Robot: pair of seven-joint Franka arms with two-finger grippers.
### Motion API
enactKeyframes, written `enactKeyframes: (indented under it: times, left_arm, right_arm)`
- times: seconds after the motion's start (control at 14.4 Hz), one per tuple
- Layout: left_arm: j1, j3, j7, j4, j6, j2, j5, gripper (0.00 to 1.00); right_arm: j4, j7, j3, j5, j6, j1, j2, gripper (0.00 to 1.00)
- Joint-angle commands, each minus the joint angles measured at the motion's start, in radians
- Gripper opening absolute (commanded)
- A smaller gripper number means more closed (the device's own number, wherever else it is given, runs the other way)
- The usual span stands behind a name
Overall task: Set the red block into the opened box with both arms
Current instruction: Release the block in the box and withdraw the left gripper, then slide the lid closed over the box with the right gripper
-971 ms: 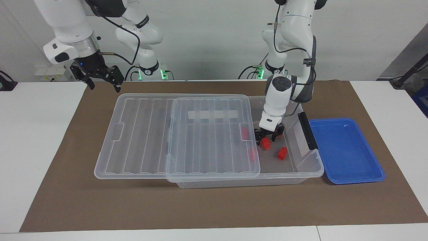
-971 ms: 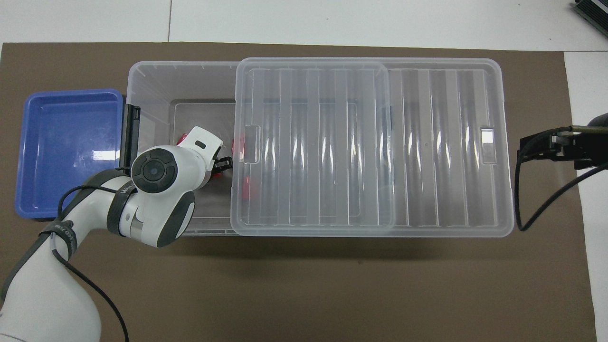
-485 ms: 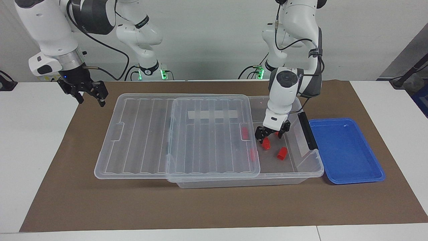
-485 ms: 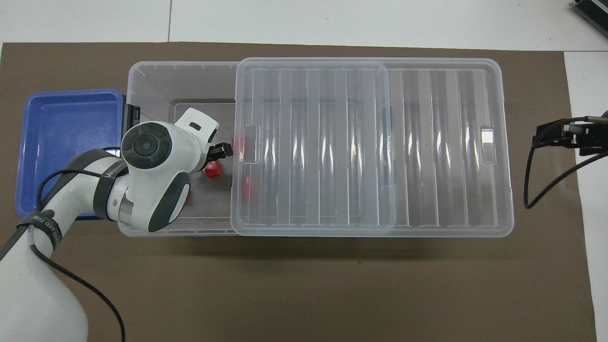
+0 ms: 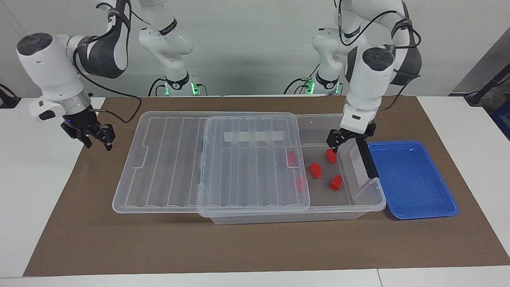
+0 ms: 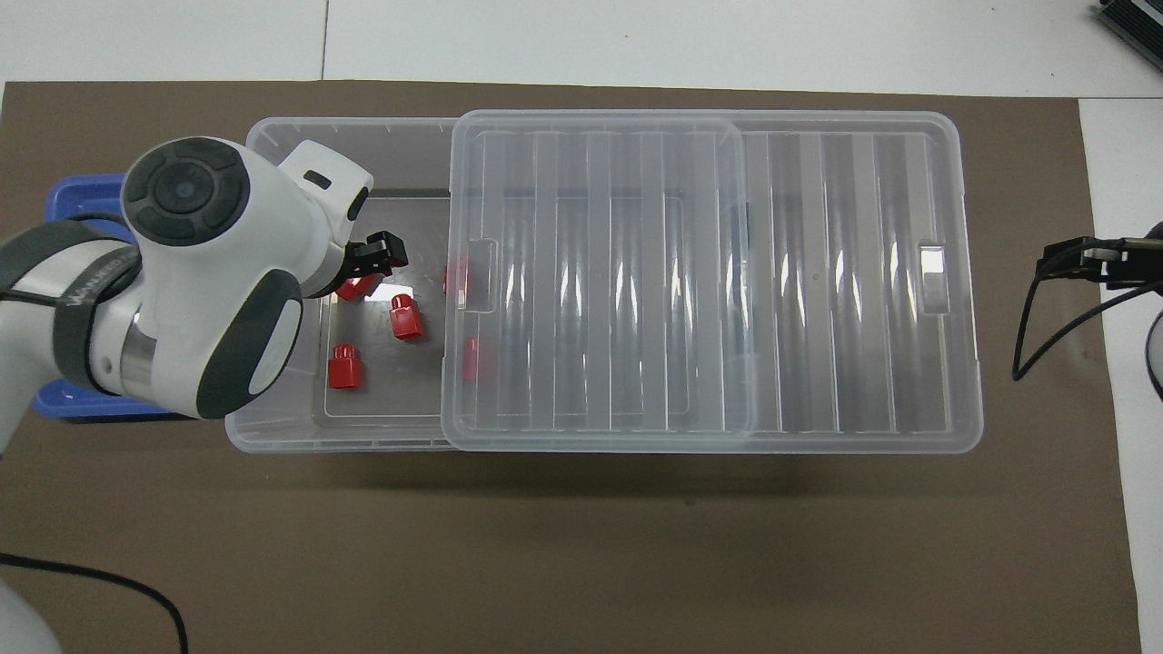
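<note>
The clear box (image 5: 360,181) (image 6: 273,150) lies on the brown mat, its ribbed lid (image 5: 207,159) (image 6: 709,282) slid toward the right arm's end. That leaves the black-handle (image 5: 366,155) end uncovered. Three red blocks lie on the uncovered floor; the middle red block (image 5: 316,169) (image 6: 404,318) stands free. Two more show through the lid. My left gripper (image 5: 342,142) (image 6: 377,256) hangs open and empty above the box's handle end. My right gripper (image 5: 97,143) (image 6: 1081,259) hovers over the mat's edge beside the lid, fingers apart, holding nothing.
A shallow blue tray (image 5: 410,179) (image 6: 77,195) sits on the mat right beside the box's handle end. In the overhead view the left arm's wrist covers part of the tray and box. White tabletop borders the mat at both ends.
My left gripper rose out of the box and drew toward the handle end, leaving the red block on the floor. My right arm swung lower and outward, its fingers narrowing.
</note>
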Motion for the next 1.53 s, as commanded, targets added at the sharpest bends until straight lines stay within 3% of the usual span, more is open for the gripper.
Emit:
enactKeyframes:
  times: [0.0, 0.21, 0.55, 0.69, 0.97, 1.11, 1.46]
  left_arm:
    - [0.105, -0.004, 0.211, 0.020, -0.091, -0.063, 0.003, 1.00]
    - [0.190, -0.004, 0.266, 0.020, -0.174, -0.139, 0.003, 1.00]
    - [0.179, -0.012, 0.258, -0.001, -0.188, -0.158, 0.003, 1.00]
    - [0.193, -0.008, 0.263, -0.044, -0.203, -0.184, 0.002, 1.00]
    - [0.196, -0.015, 0.264, 0.040, -0.283, -0.170, -0.001, 1.00]
    - [0.231, -0.017, 0.273, 0.054, -0.295, -0.170, -0.088, 1.00]
    - [0.211, -0.020, 0.289, 0.051, -0.308, -0.173, -0.129, 1.00]
  right_arm:
    - [-0.033, -0.017, 0.007, 0.016, 0.047, 0.005, -0.001, 0.64]
    - [-0.076, -0.017, 0.009, 0.016, 0.094, 0.010, 0.002, 0.62]
    - [-0.078, -0.009, 0.009, 0.016, 0.096, 0.060, 0.002, 0.61]
    - [-0.079, 0.000, 0.009, 0.016, 0.095, 0.098, 0.002, 0.54]
    - [-0.079, 0.043, 0.009, 0.016, 0.090, 0.174, 0.000, 0.40]
    - [-0.078, 0.043, 0.013, 0.016, 0.082, 0.203, 0.000, 0.36]
    - [-0.079, 0.082, 0.013, 0.018, 0.067, 0.312, -0.004, 0.37]
